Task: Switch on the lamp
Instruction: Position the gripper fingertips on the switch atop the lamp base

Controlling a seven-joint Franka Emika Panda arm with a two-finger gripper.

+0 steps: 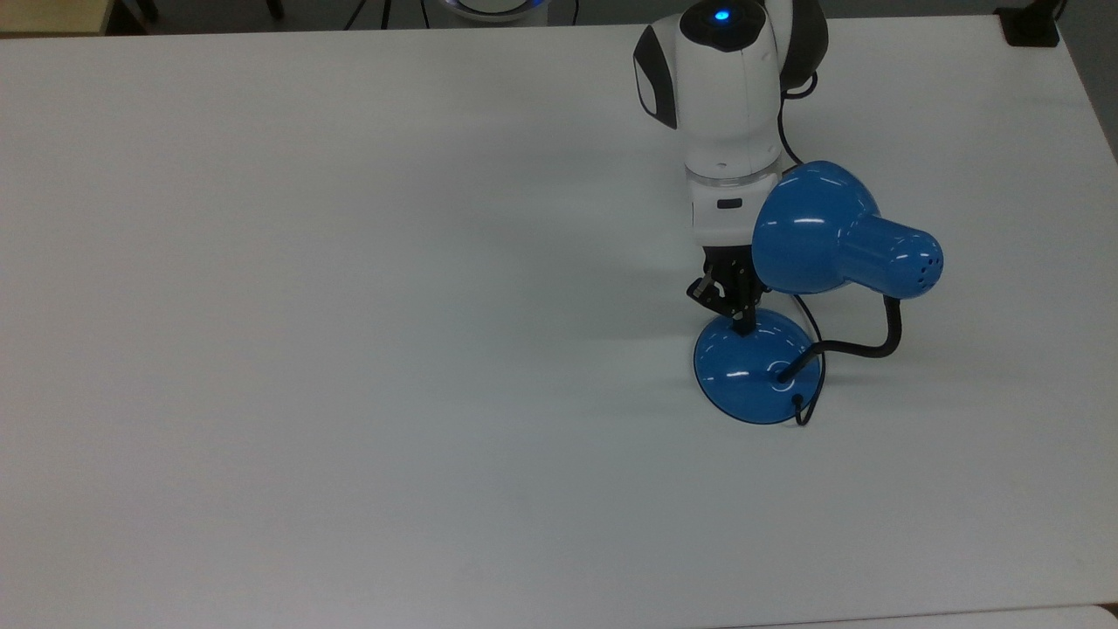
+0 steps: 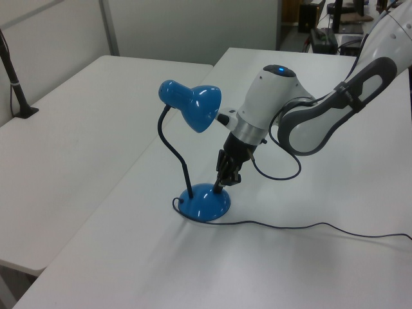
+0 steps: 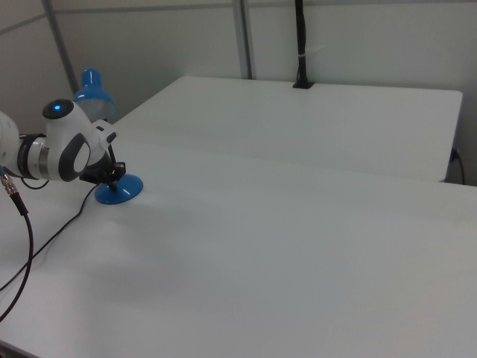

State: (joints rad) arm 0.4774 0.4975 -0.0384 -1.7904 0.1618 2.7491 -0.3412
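The black two-finger gripper [image 1: 742, 325], apparently pinched together with nothing held, is best pressed straight down on the glossy blue gooseneck lamp [image 1: 758, 369] base's switch, so nothing gets tipped.

lamp [image 1: 758, 371] on table [image 1: 349, 349] — top view's right | fingers [image 1: 744, 328] at lamp base

place: lab/office | evid: plain white tables [image 2: 77, 116], partition wall [image 3: 149, 45], robot arm [image 2: 309, 122]
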